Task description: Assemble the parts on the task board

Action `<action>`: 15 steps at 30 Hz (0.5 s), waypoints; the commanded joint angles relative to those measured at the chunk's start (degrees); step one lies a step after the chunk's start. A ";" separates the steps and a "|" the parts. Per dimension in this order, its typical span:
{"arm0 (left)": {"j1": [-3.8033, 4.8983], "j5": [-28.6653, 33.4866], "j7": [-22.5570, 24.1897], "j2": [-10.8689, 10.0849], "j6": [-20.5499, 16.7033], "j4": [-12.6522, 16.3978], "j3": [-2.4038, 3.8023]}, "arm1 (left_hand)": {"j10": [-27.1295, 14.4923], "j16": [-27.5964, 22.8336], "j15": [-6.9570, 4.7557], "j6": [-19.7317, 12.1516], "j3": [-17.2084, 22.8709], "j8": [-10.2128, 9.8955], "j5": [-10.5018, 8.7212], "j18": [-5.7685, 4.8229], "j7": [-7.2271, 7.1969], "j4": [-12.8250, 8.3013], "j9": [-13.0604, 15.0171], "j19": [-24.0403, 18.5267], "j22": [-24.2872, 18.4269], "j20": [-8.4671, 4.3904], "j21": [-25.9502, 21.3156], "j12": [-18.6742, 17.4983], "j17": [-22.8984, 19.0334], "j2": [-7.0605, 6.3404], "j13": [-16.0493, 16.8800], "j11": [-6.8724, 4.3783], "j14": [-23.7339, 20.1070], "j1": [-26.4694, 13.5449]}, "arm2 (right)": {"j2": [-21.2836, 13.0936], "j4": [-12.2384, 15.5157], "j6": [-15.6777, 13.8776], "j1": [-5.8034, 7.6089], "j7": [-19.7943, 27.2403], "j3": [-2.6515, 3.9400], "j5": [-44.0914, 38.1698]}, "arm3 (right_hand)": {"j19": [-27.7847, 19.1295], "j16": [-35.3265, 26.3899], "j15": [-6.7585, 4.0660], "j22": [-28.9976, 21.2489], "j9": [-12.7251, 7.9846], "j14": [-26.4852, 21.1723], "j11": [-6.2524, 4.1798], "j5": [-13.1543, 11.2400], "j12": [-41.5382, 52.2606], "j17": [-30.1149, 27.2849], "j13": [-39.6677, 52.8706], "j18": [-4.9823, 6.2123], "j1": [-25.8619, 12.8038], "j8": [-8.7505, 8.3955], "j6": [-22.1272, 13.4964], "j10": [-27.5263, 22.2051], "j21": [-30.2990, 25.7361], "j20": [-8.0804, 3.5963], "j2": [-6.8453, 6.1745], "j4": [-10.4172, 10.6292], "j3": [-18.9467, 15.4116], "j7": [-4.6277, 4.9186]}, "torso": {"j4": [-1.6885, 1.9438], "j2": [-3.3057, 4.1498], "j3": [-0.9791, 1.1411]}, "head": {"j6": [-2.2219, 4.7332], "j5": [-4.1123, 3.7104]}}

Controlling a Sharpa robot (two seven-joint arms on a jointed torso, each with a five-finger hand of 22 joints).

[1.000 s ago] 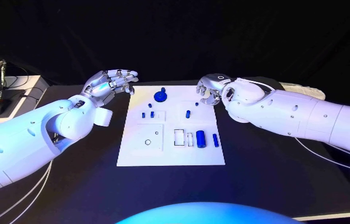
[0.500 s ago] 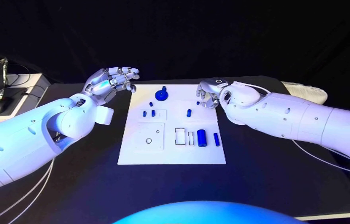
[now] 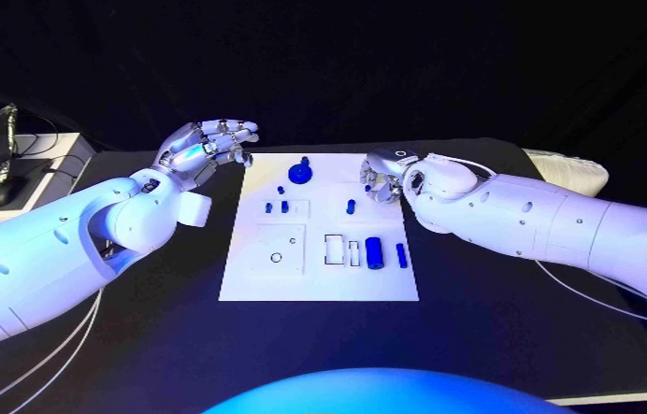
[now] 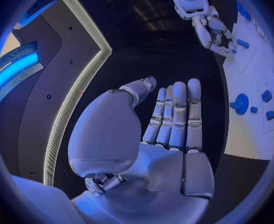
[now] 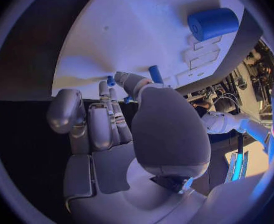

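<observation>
Black table (image 3: 135, 321), task board (image 3: 317, 278) lengthwise away from robot

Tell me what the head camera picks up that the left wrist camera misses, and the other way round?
The head view alone takes in the whole white task board, with the big blue cylinder and slim blue peg near its front, and both arms reaching in. The left wrist view alone gives the palm side of the left hand, fingers straight and holding nothing. Both show the round blue knob at the board's far end and the right hand over the board's far right corner.
</observation>
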 commanded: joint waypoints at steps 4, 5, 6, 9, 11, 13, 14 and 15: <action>0.00 0.48 1.03 0.06 0.12 0.14 0.07 | 0.43 -0.26 -0.16 -0.32 -0.32 0.36 0.13 0.38 0.04 0.06 0.05 0.40 -0.12 -0.09 -0.38 0.04 0.06 0.31 -0.08 -0.04 -0.41 0.41 | 0.76 -0.64 0.45 -0.41 1.50 -0.05 0.55 | 0.17 0.62 -0.16 0.42 0.36 2.35 -0.18 -1.28 0.11 -0.15 -0.58 -0.49 0.48 0.61 0.93 1.18 0.57 -0.02 1.27 -0.19 1.75 -0.26 | 0.02 0.00 0.04 | -0.01 -0.01; 0.00 0.48 1.03 0.06 0.12 0.14 0.07 | 0.43 -0.26 -0.16 -0.32 -0.32 0.36 0.13 0.38 0.04 0.06 0.05 0.40 -0.12 -0.09 -0.38 0.04 0.06 0.31 -0.08 -0.04 -0.41 0.41 | 0.85 -0.75 0.43 -0.46 1.55 -0.05 0.57 | 0.17 0.66 -0.20 0.48 0.45 2.33 -0.24 -1.32 0.10 -0.22 -0.68 -0.49 0.57 0.70 1.09 1.38 0.61 -0.06 1.46 -0.27 2.06 -0.30 | 0.01 -0.01 0.05 | -0.02 0.03; 0.00 0.48 1.02 0.06 0.10 0.13 0.07 | 0.43 -0.26 -0.16 -0.32 -0.32 0.36 0.13 0.38 0.04 0.06 0.05 0.40 -0.12 -0.09 -0.38 0.04 0.06 0.31 -0.08 -0.04 -0.41 0.41 | 0.95 -0.86 0.43 -0.51 1.61 -0.05 0.60 | 0.17 0.72 -0.25 0.58 0.55 2.31 -0.30 -1.45 0.07 -0.29 -0.80 -0.50 0.67 0.82 1.29 1.60 0.73 -0.10 1.69 -0.38 2.42 -0.36 | -0.01 -0.01 0.06 | -0.02 0.08; 0.00 0.48 1.01 0.04 0.07 0.12 0.08 | 0.43 -0.26 -0.16 -0.32 -0.32 0.36 0.13 0.38 0.04 0.06 0.05 0.40 -0.12 -0.09 -0.38 0.04 0.06 0.31 -0.08 -0.04 -0.41 0.41 | 1.22 -1.19 0.39 -0.63 1.77 -0.06 0.67 | 0.16 0.87 -0.35 0.75 0.79 2.28 -0.43 -1.91 0.02 -0.41 -1.05 -0.52 0.83 1.09 1.70 2.07 0.86 -0.18 2.21 -0.64 3.16 -0.49 | -0.01 0.04 0.07 | -0.05 0.04; 0.00 0.48 1.00 0.03 0.05 0.11 0.08 | 0.43 -0.26 -0.16 -0.32 -0.32 0.36 0.13 0.38 0.04 0.06 0.05 0.40 -0.12 -0.09 -0.38 0.04 0.06 0.31 -0.08 -0.04 -0.41 0.41 | 1.40 -1.43 0.38 -0.70 1.83 -0.07 0.69 | 0.15 0.92 -0.43 0.90 1.00 2.23 -0.50 -2.28 -0.07 -0.61 -1.26 -0.53 0.97 1.30 1.98 2.38 0.99 -0.25 2.75 -0.89 3.81 -0.58 | -0.03 0.04 0.05 | -0.03 0.08; 0.00 0.48 0.98 0.03 0.05 0.12 0.08 | 0.43 -0.26 -0.16 -0.32 -0.32 0.36 0.13 0.38 0.04 0.06 0.05 0.40 -0.12 -0.09 -0.38 0.04 0.06 0.31 -0.08 -0.04 -0.41 0.41 | 1.54 -1.65 0.34 -0.75 1.89 -0.08 0.70 | 0.13 1.00 -0.45 0.96 1.12 2.22 -0.53 -2.52 -0.12 -0.63 -1.36 -0.53 1.00 1.43 2.15 2.47 1.02 -0.28 3.03 -0.99 4.11 -0.61 | -0.03 0.03 0.06 | -0.08 0.03; 0.00 0.48 0.96 0.03 0.05 0.12 0.08 | 0.43 -0.26 -0.16 -0.32 -0.32 0.36 0.13 0.38 0.04 0.06 0.05 0.40 -0.12 -0.09 -0.38 0.04 0.06 0.31 -0.08 -0.04 -0.41 0.41 | 1.65 -1.82 0.32 -0.80 1.91 -0.08 0.67 | 0.12 1.02 -0.46 1.00 1.21 2.21 -0.55 -2.69 -0.17 -0.67 -1.44 -0.53 1.03 1.56 2.33 2.51 1.05 -0.30 3.22 -1.09 4.30 -0.63 | -0.03 0.04 0.07 | -0.11 0.02; 0.00 0.47 0.94 0.03 0.05 0.13 0.08 | 0.43 -0.26 -0.16 -0.32 -0.32 0.36 0.13 0.38 0.04 0.06 0.05 0.40 -0.12 -0.09 -0.38 0.04 0.06 0.31 -0.08 -0.04 -0.41 0.41 | 1.75 -1.98 0.33 -0.84 1.93 -0.09 0.65 | 0.11 1.05 -0.46 1.01 1.30 2.20 -0.56 -2.82 -0.21 -0.70 -1.50 -0.53 1.04 1.67 2.48 2.53 1.02 -0.31 3.31 -1.18 4.41 -0.64 | -0.02 0.05 0.07 | -0.15 0.01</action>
